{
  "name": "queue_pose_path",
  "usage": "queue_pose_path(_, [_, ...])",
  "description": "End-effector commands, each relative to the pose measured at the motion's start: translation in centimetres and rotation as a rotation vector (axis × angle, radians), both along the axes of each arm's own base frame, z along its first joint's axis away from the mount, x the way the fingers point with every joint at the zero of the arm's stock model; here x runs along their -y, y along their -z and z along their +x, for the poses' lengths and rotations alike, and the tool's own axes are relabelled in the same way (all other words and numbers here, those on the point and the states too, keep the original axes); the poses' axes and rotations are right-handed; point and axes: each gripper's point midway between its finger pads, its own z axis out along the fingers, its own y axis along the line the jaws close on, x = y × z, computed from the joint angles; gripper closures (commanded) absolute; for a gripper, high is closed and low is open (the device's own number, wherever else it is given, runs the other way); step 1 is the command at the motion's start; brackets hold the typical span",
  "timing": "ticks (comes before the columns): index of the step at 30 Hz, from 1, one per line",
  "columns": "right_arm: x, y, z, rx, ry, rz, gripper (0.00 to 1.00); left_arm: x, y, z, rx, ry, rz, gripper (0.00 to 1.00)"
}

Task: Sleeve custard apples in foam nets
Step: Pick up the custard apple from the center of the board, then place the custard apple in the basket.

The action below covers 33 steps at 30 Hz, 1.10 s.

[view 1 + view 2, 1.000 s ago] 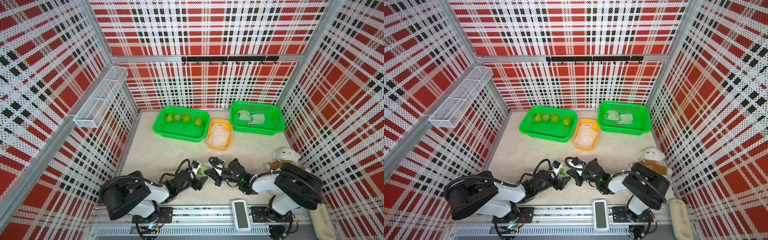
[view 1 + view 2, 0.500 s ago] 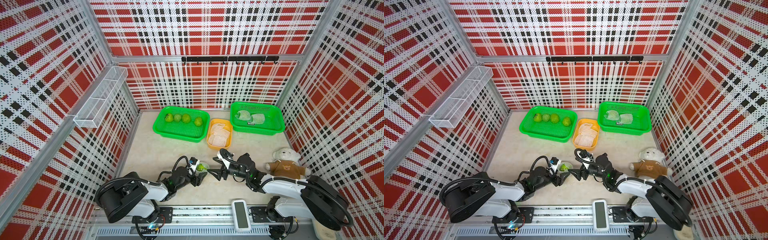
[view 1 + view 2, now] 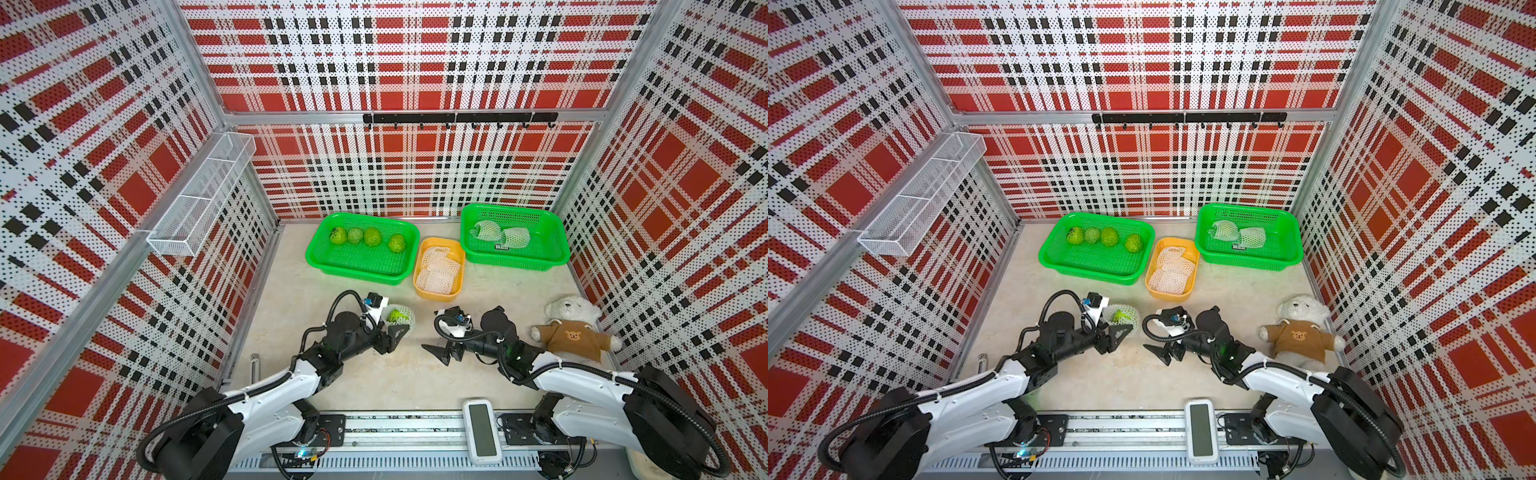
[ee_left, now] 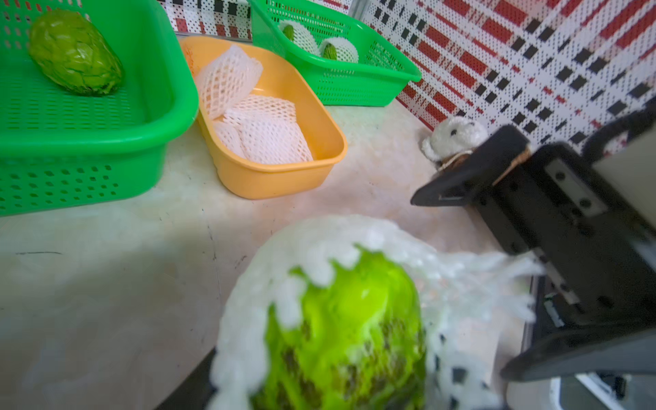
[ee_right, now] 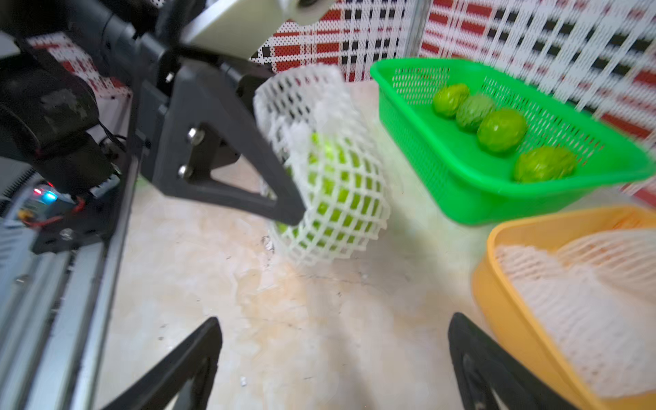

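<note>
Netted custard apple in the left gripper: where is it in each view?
Both top views: netted custard apple just below picture centre.
Left wrist: lower middle, close up, blurred.
Right wrist: picture centre.
Shared landmark: orange tray, in all four.

Netted custard apple (image 4: 348,319) blurred and cut by the frame edge, right tool (image 5: 333,319) fingers cropped, basket label (image 3: 501,247) unreadable.

Seven custard apples (image 3: 372,237) – three netted – two green baskets (image 3: 357,271), one yellow tray (image 3: 437,296), one bear (image 3: 571,332)
</note>
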Motion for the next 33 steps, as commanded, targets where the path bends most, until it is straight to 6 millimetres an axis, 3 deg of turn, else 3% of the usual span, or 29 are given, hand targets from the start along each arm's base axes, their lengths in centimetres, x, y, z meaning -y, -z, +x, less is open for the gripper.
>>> queue_pose_path(1, [-0.2, -2.1, 1.3, 0.351, 0.036, -0.094, 0.0, 0.2, -0.3, -1.3, -0.196, 0.088, -0.036, 0.45])
queue_pose_path(7, [-1.6, -4.6, 3.3, 0.627, 0.09, -0.082, 0.0, 1.1, -3.0, -2.1, -0.345, 0.175, -0.055, 0.47])
queue_pose_path(11, [-3.3, -5.1, 2.7, 0.745, 0.005, -0.054, 0.0, 1.3, -4.6, -3.0, -0.436, 0.232, -0.038, 0.48])
queue_pose_path(16, [-3.9, -7.3, 1.5, 0.824, -0.026, 0.059, 0.0, 0.9, -6.1, -3.8, -0.535, 0.307, -0.059, 0.5])
queue_pose_path(22, [-4.1, -9.5, -0.1, 0.817, -0.073, 0.104, 0.0, 0.5, -6.2, -4.9, -0.583, 0.382, 0.014, 0.51])
queue_pose_path(29, [-5.0, -10.0, -2.1, 0.815, -0.183, 0.057, 0.0, 0.7, -6.3, -5.6, -0.578, 0.46, 0.046, 0.53])
queue_pose_path(33, [-5.1, -10.7, -2.1, 0.826, -0.18, 0.052, 0.0, 0.9, -6.1, -6.1, -0.583, 0.491, 0.088, 0.53])
